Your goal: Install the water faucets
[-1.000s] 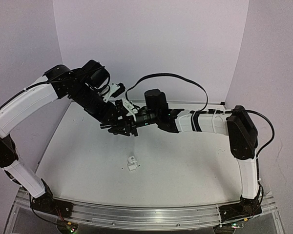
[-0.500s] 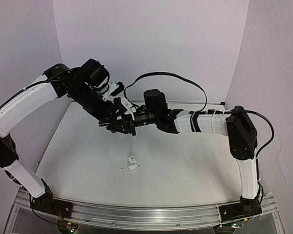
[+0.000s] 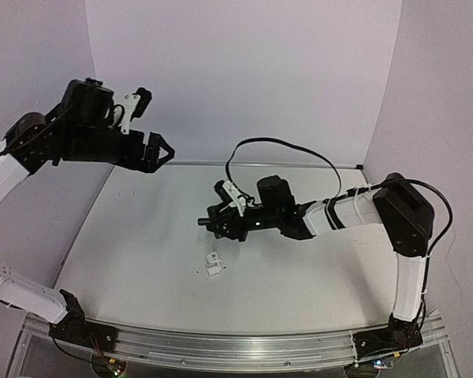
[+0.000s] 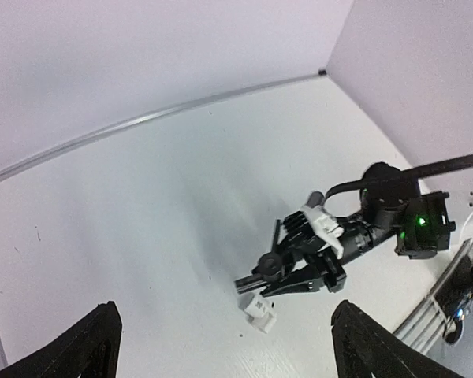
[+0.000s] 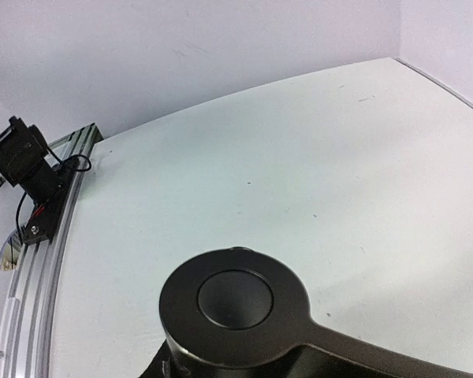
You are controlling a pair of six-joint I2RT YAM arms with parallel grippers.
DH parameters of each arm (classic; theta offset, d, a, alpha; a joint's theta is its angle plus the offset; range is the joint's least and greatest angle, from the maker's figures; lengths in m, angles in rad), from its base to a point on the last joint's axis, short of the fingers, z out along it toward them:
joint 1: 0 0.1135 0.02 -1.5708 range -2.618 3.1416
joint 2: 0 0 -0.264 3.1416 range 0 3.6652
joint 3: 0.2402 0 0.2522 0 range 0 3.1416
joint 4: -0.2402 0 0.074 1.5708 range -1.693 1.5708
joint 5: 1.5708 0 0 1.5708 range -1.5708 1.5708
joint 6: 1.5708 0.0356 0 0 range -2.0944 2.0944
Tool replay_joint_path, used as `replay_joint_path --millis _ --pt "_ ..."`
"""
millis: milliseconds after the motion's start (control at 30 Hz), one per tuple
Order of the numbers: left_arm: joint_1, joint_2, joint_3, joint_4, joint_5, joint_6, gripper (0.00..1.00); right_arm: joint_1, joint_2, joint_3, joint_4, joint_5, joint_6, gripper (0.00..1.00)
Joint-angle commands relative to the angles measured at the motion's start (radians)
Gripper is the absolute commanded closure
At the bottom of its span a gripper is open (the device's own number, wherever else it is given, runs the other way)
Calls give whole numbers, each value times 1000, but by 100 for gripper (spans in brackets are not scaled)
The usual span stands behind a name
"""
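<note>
A thin black faucet spout (image 3: 204,223) sticks out to the left of my right gripper (image 3: 218,224), which is shut on it a little above the table. In the left wrist view the spout (image 4: 255,280) hangs just above and behind the small white fitting (image 4: 260,310), apart from it. That fitting (image 3: 214,265) lies alone on the white table. In the right wrist view the spout's round black head (image 5: 236,303) fills the lower part and hides my own fingers. My left gripper (image 3: 161,150) is raised high at the back left, open and empty, and its fingertips (image 4: 94,346) frame the scene.
An aluminium rail (image 3: 221,345) runs along the near edge with both arm bases on it. A black cable (image 3: 288,144) loops over the right arm. Lilac walls close the back and both sides of the white table (image 3: 315,276).
My left gripper has opened, let go of the spout and swung up and away to the back left. My right gripper kept the spout and carried it forward and down, nearer the white fitting.
</note>
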Motion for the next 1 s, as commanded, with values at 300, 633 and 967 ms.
replay_joint_path --millis 300,633,967 --pt "65 -133 -491 362 26 -346 3 -211 -604 -280 -99 203 29 100" --pt "47 121 -595 498 323 -396 16 -229 -770 -457 -124 354 -181 100" --pt "-136 390 -471 493 189 -471 18 -232 -841 -530 -108 347 -216 100"
